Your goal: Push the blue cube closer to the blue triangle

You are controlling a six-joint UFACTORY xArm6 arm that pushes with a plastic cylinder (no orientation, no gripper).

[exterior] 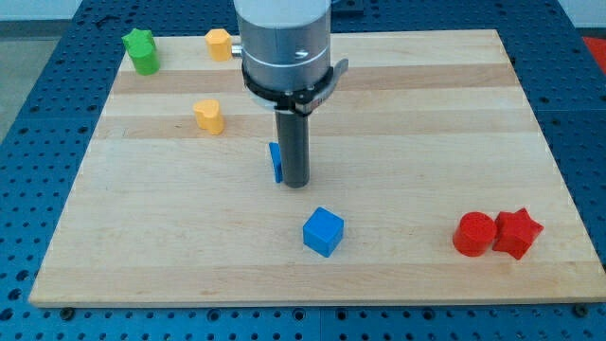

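- Bench point(398, 104): pale wooden board on a blue pegged surface, carrying every block listed here.
- My tip point(296, 184): lower end of the dark rod, resting near the middle of the bench. No pincer is fitted, so there is no wide or narrow state to report; nothing is held.
- Blue triangle point(276, 162): mostly hidden behind the rod, only a blue sliver showing at its left side, touching or just beside my tip; which of the two I cannot tell.
- Blue cube point(323, 231): sits toward the bench's bottom edge, below and slightly right of my tip, apart from the triangle.
- Yellow heart-like block point(209, 116): left of the rod, toward the top edge.
- Yellow block point(219, 44): at the top edge; shape unclear.
- Green block point(142, 51): top-left corner, star-like.
- Red cylinder point(473, 234) and red star point(517, 234): touching pair near the bottom-right corner.
- Handling note, as judgement: my tip should circle round the cube to its bottom-right side without nudging the triangle, then push up and slightly left through the cube's centre, slowly, so it does not spin aside.
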